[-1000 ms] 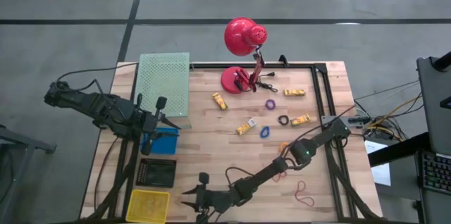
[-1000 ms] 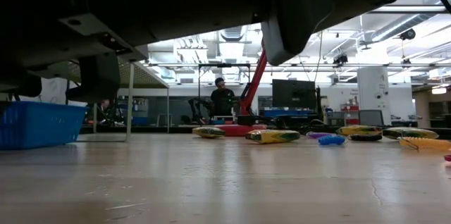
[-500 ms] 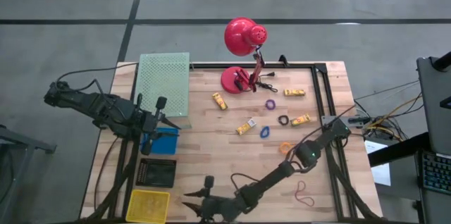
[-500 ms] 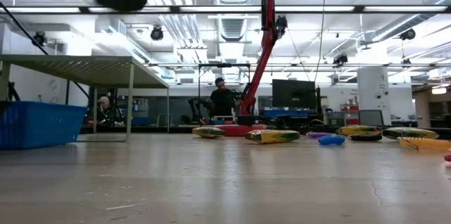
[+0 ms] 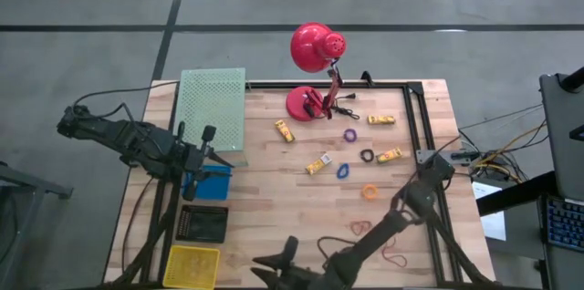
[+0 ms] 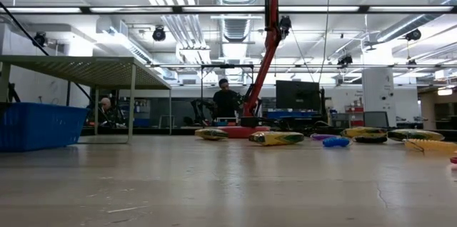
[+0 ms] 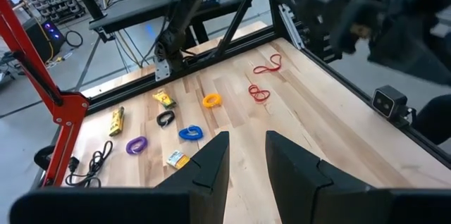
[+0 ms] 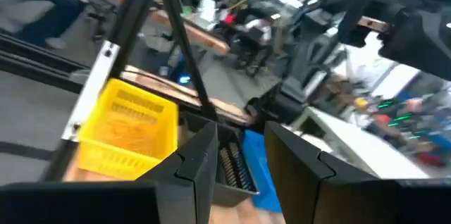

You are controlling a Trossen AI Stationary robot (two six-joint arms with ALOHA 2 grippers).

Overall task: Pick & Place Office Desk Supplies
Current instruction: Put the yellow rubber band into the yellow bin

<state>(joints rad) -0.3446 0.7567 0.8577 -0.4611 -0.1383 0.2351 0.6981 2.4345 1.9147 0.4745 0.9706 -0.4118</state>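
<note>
Looking straight down from the high view, the left gripper (image 5: 208,149) hangs over the blue bin (image 5: 213,185) at the table's left. The right gripper (image 5: 271,267) is at the near edge, beside the yellow basket (image 5: 193,265). The supplies lie right of centre, near the red lamp (image 5: 315,48). One yellow piece (image 5: 286,130) runs roughly near to far. Another yellow piece (image 5: 381,119) lies left to right. The purple ring (image 5: 349,134), black ring (image 5: 367,155), blue ring (image 5: 343,170) and orange ring (image 5: 370,191) lie flat. Two red rubber bands (image 5: 360,228) are nearer.

In the low view a yellow piece (image 6: 276,138) lies broadside, with the blue ring (image 6: 335,141) to its right.

In the left wrist view the left gripper (image 7: 246,160) shows a narrow gap holding nothing, facing the orange ring (image 7: 211,101) and red rubber bands (image 7: 259,94).

In the right wrist view the right gripper (image 8: 239,160) also stands narrowly parted and bare, facing the yellow basket (image 8: 130,129).
</note>
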